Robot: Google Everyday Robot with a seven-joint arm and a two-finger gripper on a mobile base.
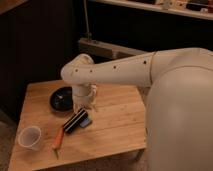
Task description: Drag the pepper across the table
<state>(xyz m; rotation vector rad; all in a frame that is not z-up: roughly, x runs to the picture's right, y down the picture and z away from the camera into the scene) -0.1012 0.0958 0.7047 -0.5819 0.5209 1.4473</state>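
The pepper [58, 138] is a slim orange-red chili with a green stem at its lower end. It lies on the light wooden table [115, 117] near the front left, between the clear cup and the black cylinder. My white arm reaches in from the right and bends down over the table's middle. My gripper [82, 109] hangs below the wrist, just above the black cylinder with white stripes [75, 121] and up and to the right of the pepper. It does not touch the pepper.
A black plate [62, 98] sits at the table's back left. A clear plastic cup [29, 137] stands at the front left corner. A small blue object [86, 122] lies by the cylinder. Dark walls and a shelf stand behind.
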